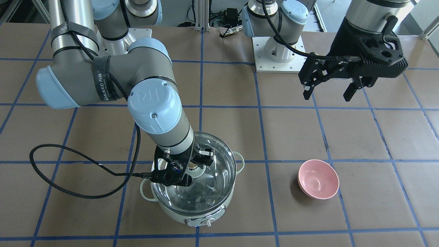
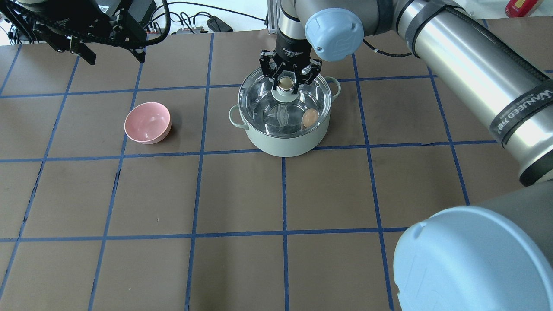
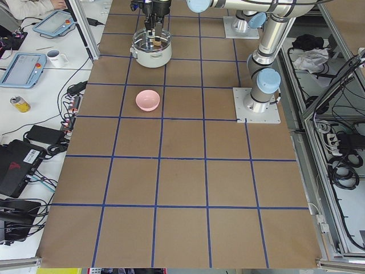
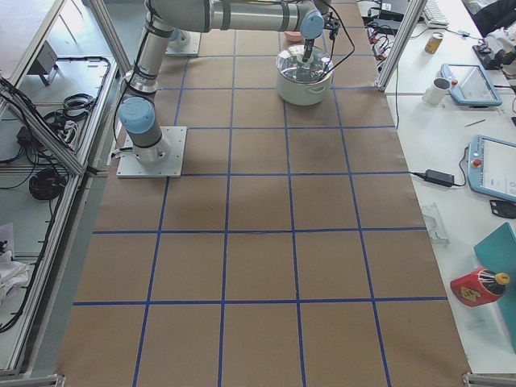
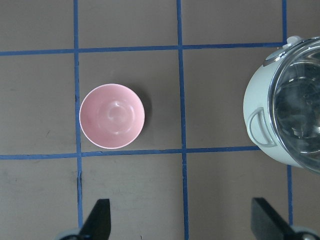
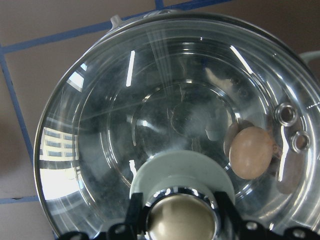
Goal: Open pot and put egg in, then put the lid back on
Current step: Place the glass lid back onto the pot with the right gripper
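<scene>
Inside the pot (image 2: 283, 144), under the lid (image 2: 259, 98), lies one egg (image 2: 309, 117), against the steel wall on the robot's right. The one lid sits on the pot's rim. The right gripper (image 2: 287, 84) stands straight over its knob (image 2: 285, 83), fingers (image 6: 136, 215) pressed to either side. One pink bowl (image 2: 147, 122) stands well apart on the table (image 2: 328, 194). The left gripper (image 1: 327, 95) hangs above the table near it, fingers spread wide, holding nothing. Overhead and right wrist views show the egg; in the front view the right arm and glare hide it.
</scene>
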Available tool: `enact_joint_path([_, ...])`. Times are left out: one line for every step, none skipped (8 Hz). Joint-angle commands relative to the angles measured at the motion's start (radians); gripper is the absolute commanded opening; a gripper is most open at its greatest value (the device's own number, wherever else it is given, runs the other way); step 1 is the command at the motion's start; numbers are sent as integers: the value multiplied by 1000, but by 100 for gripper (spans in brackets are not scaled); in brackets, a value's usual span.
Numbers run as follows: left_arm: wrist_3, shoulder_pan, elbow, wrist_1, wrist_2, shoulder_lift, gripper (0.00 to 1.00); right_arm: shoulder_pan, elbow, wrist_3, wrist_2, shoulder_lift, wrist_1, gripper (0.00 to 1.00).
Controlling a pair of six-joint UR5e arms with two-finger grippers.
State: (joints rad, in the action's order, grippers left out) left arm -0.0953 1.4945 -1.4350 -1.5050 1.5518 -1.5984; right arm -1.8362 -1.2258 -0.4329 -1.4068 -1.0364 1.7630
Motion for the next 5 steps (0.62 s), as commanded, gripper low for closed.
enact_joint_path([5, 7, -2, 5, 2, 0, 100, 0, 0, 3, 2, 13, 0, 0])
enact_joint_path([5, 7, -2, 5, 2, 0, 100, 0, 2, 3, 2, 13, 0, 0])
enact_joint_path([5, 7, -2, 6, 2, 0, 100, 0, 6, 3, 2, 13, 0, 0])
enact_joint_path([5, 7, -2, 5, 2, 0, 100, 0, 9, 3, 2, 9, 0, 0])
enact_joint_path([5, 7, -4, 5, 2, 0, 100, 0, 9, 3, 2, 9, 3, 0])
